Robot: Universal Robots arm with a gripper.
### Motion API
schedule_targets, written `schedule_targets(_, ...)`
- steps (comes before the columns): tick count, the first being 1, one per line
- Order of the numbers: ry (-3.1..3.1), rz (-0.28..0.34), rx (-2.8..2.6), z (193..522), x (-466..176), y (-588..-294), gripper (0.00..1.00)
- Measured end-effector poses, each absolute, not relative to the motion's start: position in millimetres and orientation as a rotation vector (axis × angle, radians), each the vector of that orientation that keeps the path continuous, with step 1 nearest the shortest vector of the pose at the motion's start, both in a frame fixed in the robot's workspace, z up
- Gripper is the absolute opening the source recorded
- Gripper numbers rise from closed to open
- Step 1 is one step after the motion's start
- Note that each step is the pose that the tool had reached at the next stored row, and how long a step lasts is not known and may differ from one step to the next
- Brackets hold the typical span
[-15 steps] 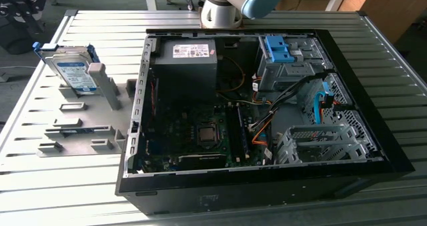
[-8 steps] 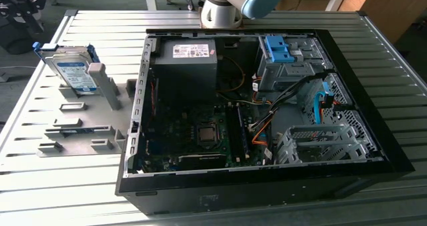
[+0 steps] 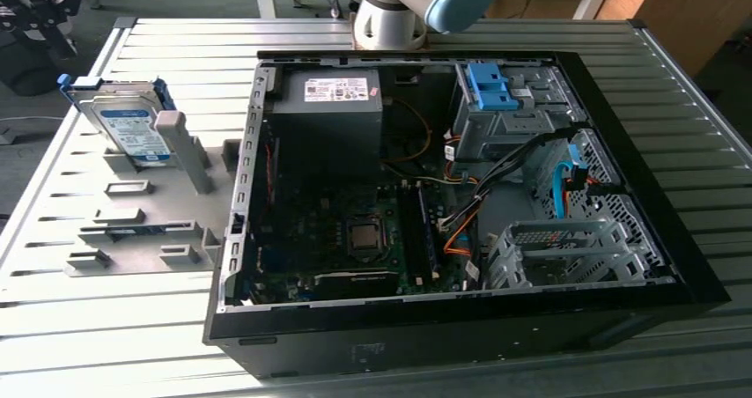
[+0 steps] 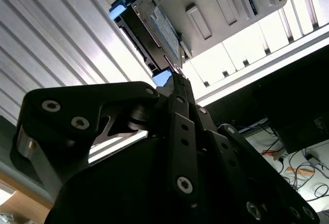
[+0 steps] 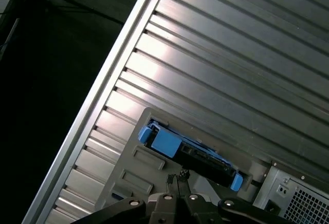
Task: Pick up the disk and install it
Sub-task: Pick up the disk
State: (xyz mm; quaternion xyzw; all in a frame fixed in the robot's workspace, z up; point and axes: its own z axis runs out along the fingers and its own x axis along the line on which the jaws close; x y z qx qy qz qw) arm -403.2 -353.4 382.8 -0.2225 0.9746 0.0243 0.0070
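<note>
**The disk (image 3: 127, 123) was stood on edge in a rack (image 3: 143, 232), its top left free for grasping.**
The tool (image 5: 177, 179) was held closed, empty, near it.

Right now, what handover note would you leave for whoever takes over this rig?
Gripper: shut, empty, aimed at the disk and apart from it in the first wrist view.
Disk: stands on edge in the grey holder on the table, on the exterior view's left of the open computer case.
Done: nothing; the disk is not gripped.
Left: the pickup, then the install in the case.
</note>
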Motion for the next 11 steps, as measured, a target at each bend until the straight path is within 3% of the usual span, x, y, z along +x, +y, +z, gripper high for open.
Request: schedule_targets(11, 3.048, 0.076, -0.697, 382.8, -403.2, -353.4, 0.11)
